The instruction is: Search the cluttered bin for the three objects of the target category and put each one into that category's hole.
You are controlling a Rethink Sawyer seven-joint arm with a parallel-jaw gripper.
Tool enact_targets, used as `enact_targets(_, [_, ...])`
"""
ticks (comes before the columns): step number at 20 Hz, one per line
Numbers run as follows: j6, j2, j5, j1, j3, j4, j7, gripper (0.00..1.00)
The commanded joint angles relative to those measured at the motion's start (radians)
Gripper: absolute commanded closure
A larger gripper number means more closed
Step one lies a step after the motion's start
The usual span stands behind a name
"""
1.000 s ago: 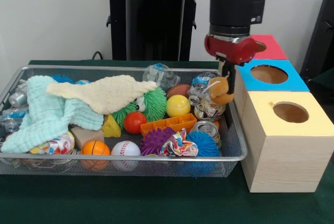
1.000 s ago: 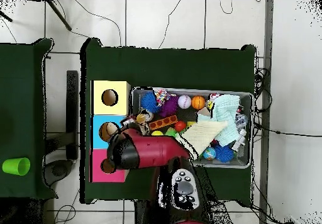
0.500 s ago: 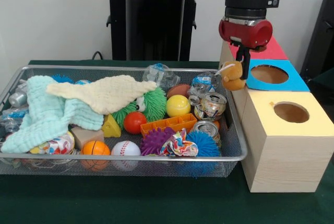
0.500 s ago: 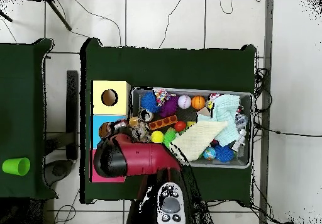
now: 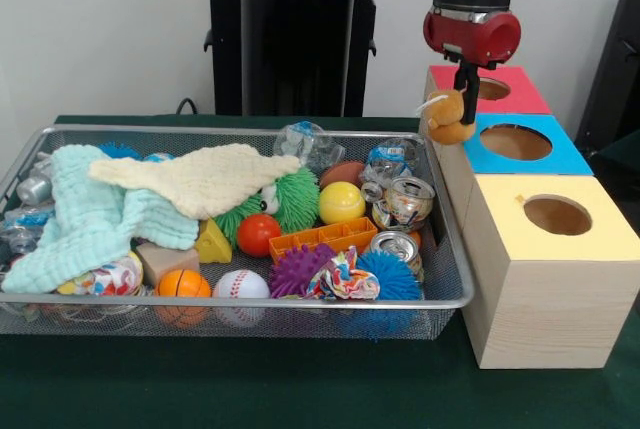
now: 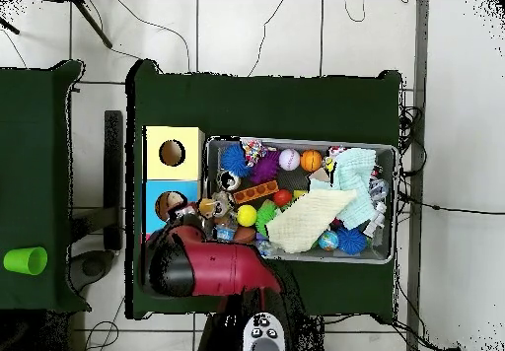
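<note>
- Landmark: the red-topped box (image 5: 500, 89), farthest of three wooden boxes beside the wire bin (image 5: 440, 294) on the green counter (image 5: 300, 389).
- The gripper (image 5: 466, 89) hangs by the blue-topped box's bin-side edge, jaws clenched on a tan plush toy (image 5: 447, 117). The toy dangles clear of the bin, just short of the hole (image 5: 490, 88) in the blue top.
- Handling, judged: the plush looks light and soft, so it should squash under the jaws rather than slip. It is pinched at its side with the body beside the fingertips, so it may swing. A grip on the bulk of the body would be steadier, but this one seems enough for a short carry.
- Risk, judged: the toy hangs at the box's edge, not over the hole; let go here, it could drop outside.
- Count: boxes, three (red, blue (image 5: 520, 144), yellow (image 5: 555, 217)), each with one round hole.
- Count: plush animals in view, one, the held toy. No other is visible in the bin; the two cloths (image 5: 110, 204) may hide more.
- Count: crushed cans (image 5: 405, 199) near the red-topped box's end of the bin, at least two.
- Count: spiky balls, two in front (purple (image 5: 297, 271), blue (image 5: 390, 277)); one green hairy ball (image 5: 290, 199).
</note>
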Motion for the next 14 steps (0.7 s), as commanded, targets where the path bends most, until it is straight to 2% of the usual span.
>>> enact_targets(1, [0.05,-0.043,0.086,-0.01,0.04,0.095,0.144,1.0])
enact_targets(6, [0.077,-0.061,0.117,-0.001,0.028,0.098,0.135,1.0])
enact_targets(14, [0.069,-0.086,0.159,0.006,0.022,0.132,0.138,1.0])
